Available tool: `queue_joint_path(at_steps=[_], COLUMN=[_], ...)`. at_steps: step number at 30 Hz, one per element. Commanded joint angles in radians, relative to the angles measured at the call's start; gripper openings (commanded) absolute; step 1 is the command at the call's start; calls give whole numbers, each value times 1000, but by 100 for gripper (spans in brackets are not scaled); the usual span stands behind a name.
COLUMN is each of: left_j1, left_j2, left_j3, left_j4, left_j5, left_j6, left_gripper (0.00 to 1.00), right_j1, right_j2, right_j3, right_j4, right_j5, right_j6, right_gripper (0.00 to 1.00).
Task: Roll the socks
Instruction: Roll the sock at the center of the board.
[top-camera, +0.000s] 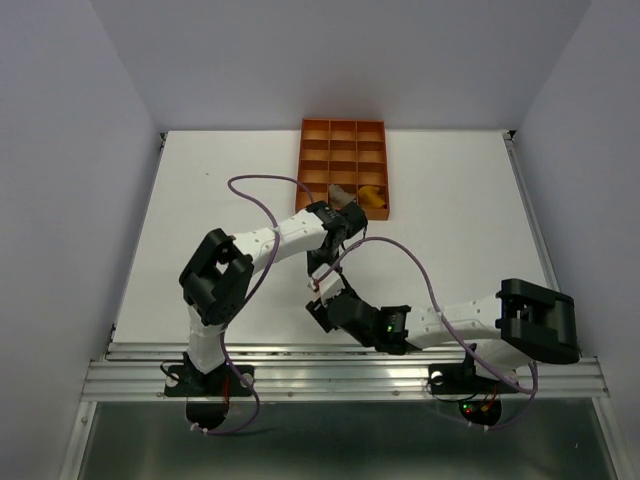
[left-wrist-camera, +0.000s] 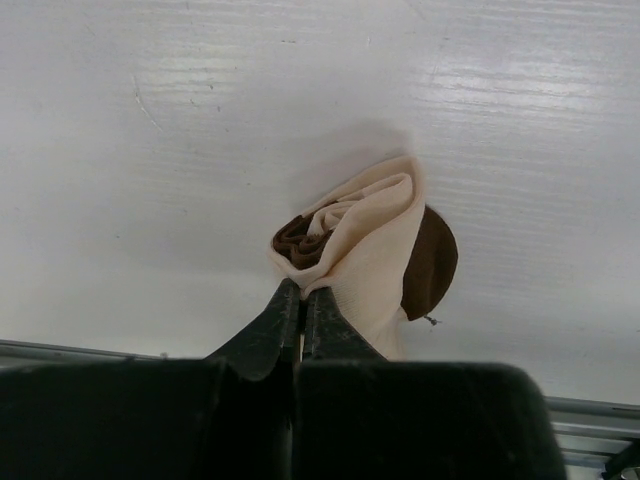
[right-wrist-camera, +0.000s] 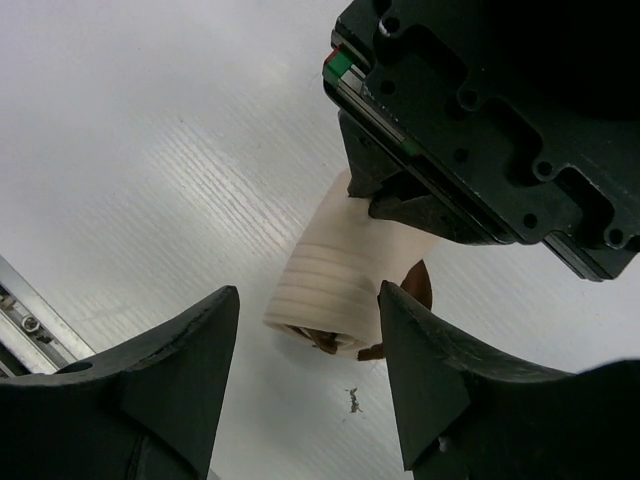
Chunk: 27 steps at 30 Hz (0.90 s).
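Pinching rolled cream sock (left-wrist-camera: 372, 228): left hand (left-wrist-camera: 302, 295); right hand (right-wrist-camera: 308, 305) agape.

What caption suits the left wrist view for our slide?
Left tool shut on a rolled cream fabric sock with brown ends, white table behind.

Right wrist view: cream rolled fabric sock (right-wrist-camera: 335, 285), upper end covered by black left gripper (left-wrist-camera: 302, 297). Left wrist view, lower frame: sock's near end hidden behind the blurred gripper body. Top view, upper centre: taupe-brown sock (top-camera: 342, 194) and mustard-yellow sock (top-camera: 373, 197) in orange gridded plastic tray (top-camera: 343, 135), 2 items too small to tell whether they are rolled.
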<state>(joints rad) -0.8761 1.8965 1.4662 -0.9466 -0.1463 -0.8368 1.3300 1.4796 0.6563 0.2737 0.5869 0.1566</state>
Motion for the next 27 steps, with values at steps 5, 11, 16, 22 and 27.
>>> queue_joint_path(at_steps=[5,11,16,22,27], left_j1=[-7,-8,-6,-3,9], left_j2=[7,10,15,3,-5], left_j3=[46,48,51,49,51], left_j4=[-52,-55,-63,-40,-30], left_j5=[-13,-13,-10,16,28], left_j6=[-24,-28,-30,-25,-15], left_gripper=[0,0,0,0,0], right_j1=[9,18,18,18,18], right_j2=[77,148,200,268,301], right_j3=[89,111,137,154,157], right_j4=[9,-51,-155,-258,-315], right_j5=[85,148,195,215,206], right_j6=[7,50,112,210,254], right_gripper=[62,61,61,54,38])
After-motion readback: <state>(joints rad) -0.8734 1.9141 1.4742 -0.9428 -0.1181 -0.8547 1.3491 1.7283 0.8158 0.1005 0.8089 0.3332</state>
